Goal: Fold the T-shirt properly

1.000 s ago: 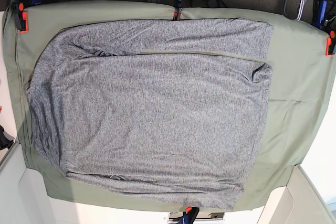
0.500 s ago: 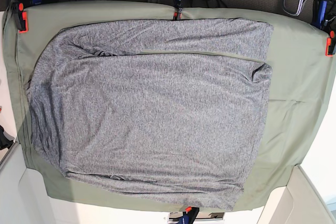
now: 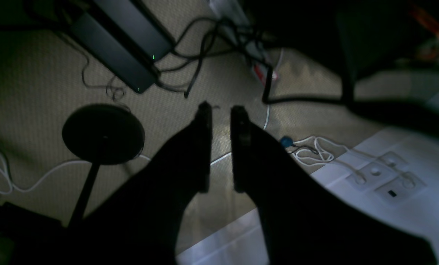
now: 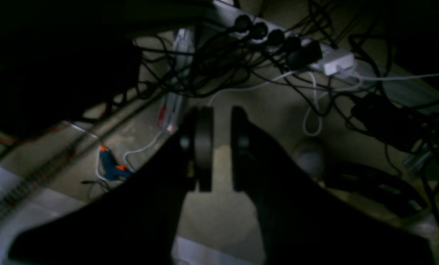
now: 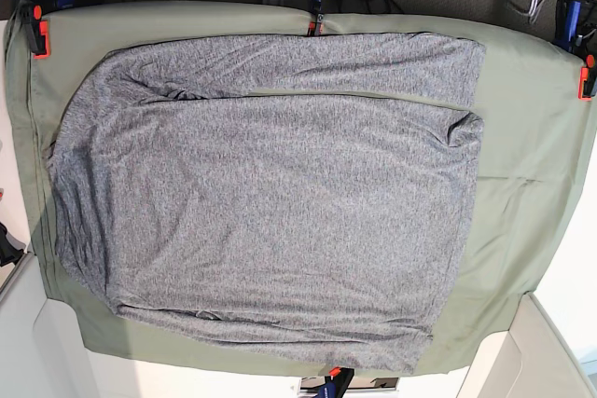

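The heather-grey T-shirt (image 5: pixel 270 202) lies spread flat on the olive-green table cloth (image 5: pixel 527 137) in the base view. One sleeve is folded in along the far edge (image 5: pixel 373 58). Only a bit of my left gripper shows in the base view, at the top edge. In the left wrist view my left gripper (image 3: pixel 220 147) hangs over the carpet floor. Its fingers are close together with a narrow gap and nothing between them. In the right wrist view my right gripper (image 4: pixel 222 147) stands the same way over a tangle of cables. Both are away from the shirt.
Orange-and-black clamps (image 5: pixel 39 34) (image 5: pixel 586 76) pin the cloth at the far corners, and another (image 5: pixel 315 20) at the far middle. The floor beyond the table holds cables and a power strip (image 4: pixel 329 59). A round black stand base (image 3: pixel 103 132) sits on the carpet.
The arm parts seen at the top edge of the base view have drawn back, the right one out of sight, the left one all but a bit. The shirt has not moved.
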Available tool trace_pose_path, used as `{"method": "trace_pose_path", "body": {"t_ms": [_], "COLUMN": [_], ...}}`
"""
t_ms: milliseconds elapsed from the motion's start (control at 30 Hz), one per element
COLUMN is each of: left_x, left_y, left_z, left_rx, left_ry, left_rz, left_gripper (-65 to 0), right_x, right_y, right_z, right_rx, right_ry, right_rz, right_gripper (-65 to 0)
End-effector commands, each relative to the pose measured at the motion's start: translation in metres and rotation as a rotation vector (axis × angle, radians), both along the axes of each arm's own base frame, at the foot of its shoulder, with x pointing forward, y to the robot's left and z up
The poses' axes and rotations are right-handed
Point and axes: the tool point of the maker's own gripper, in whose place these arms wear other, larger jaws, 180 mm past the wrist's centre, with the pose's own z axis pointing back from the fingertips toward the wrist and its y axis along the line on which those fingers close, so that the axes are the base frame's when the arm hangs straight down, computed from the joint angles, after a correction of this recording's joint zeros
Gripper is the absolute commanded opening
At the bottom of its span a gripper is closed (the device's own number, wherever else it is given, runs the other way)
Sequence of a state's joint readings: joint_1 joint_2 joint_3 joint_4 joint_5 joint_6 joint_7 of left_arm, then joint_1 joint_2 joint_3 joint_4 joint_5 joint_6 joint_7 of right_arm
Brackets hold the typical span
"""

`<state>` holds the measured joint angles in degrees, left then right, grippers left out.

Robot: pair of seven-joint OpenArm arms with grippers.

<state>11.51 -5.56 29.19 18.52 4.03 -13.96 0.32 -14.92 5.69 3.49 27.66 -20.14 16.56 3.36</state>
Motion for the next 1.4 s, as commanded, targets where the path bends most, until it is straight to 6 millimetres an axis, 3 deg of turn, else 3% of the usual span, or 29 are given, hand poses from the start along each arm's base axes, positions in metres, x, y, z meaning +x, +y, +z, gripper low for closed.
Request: {"method": "trace_pose_path", "body": {"t_ms": [0, 167, 300, 567, 833, 933, 1033, 1167, 1333, 1367], "left_x": [-0.008, -0.009, 0.0, 0.025, 0.045, 0.066, 0.089, 0.118, 0.139, 0.141], "left_y": [0.002, 0.01, 0.014, 0.057, 0.078, 0.1, 0.122, 0.15, 0.173, 0.175], "left_z": [0.003, 0.022, 0.051, 0.124, 0.202, 0.231, 0.26, 0.296, 0.323, 0.325], "left_rx": [-0.008, -0.046, -0.111, -0.141, -0.266, -0.25, -0.243, -0.235, -0.226, -0.222], "left_ry": [-0.002, -0.089, -0.165, -0.335, -0.437, -0.537, -0.641, -0.778, -0.857, -0.859], "left_rz": [0.005, 0.096, 0.175, 0.253, 0.264, 0.329, 0.406, 0.475, 0.453, 0.44], "left_gripper": [-55.7, -55.7, -55.7, -53.3, -50.3, -50.3, -50.3, -50.3, -49.3, -46.1], "right_x": [-0.006, -0.014, -0.012, 0.027, 0.091, 0.118, 0.147, 0.181, 0.225, 0.231], "right_y": [-0.009, -0.021, -0.02, -0.025, -0.038, -0.047, -0.06, -0.078, -0.084, -0.084], "right_z": [0.003, 0.023, 0.05, 0.125, 0.216, 0.242, 0.271, 0.283, 0.294, 0.297], "right_rx": [-0.009, 0.039, 0.143, 0.221, 0.275, 0.286, 0.306, 0.282, 0.277, 0.279], "right_ry": [-0.006, -0.047, -0.098, -0.319, -0.565, -0.607, -0.703, -0.742, -0.797, -0.812], "right_rz": [0.002, -0.039, -0.034, -0.04, -0.156, -0.216, -0.272, -0.317, -0.322, -0.32], "right_gripper": [-57.6, -57.6, -57.6, -57.6, -57.6, -57.5, -49.6, -33.1, -31.5, -31.5]}}
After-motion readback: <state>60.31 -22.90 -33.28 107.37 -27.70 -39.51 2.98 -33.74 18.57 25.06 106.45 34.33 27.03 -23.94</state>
